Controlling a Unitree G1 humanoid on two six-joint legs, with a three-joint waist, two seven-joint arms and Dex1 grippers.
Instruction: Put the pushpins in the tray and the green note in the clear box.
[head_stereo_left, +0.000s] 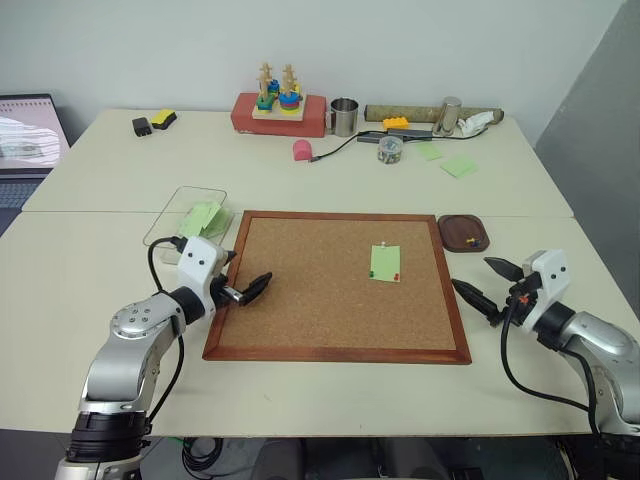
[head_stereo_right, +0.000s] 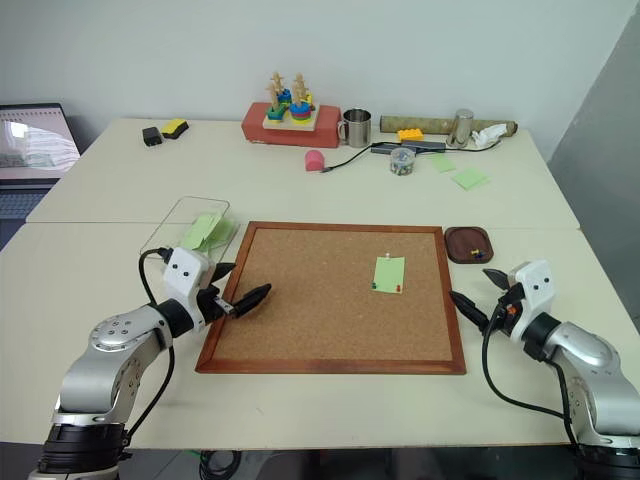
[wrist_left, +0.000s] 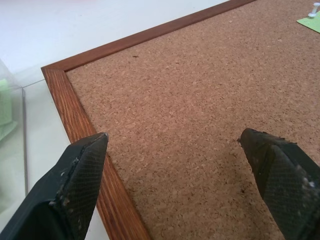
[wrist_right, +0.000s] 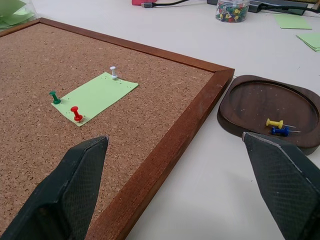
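Pushpins, tiny, stiff, grasped by heads, pinning flimsy green note; both pincers, left and right, released.

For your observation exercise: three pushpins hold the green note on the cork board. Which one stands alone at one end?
The white pushpin; the red pushpin and green pushpin sit together at the opposite end.

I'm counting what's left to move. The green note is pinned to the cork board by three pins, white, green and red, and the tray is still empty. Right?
Not quite: the tray is not empty. The right wrist view shows a yellow pin and a blue pin already lying in it. The rest holds: the green note sits on the cork board under white, green and red pins.
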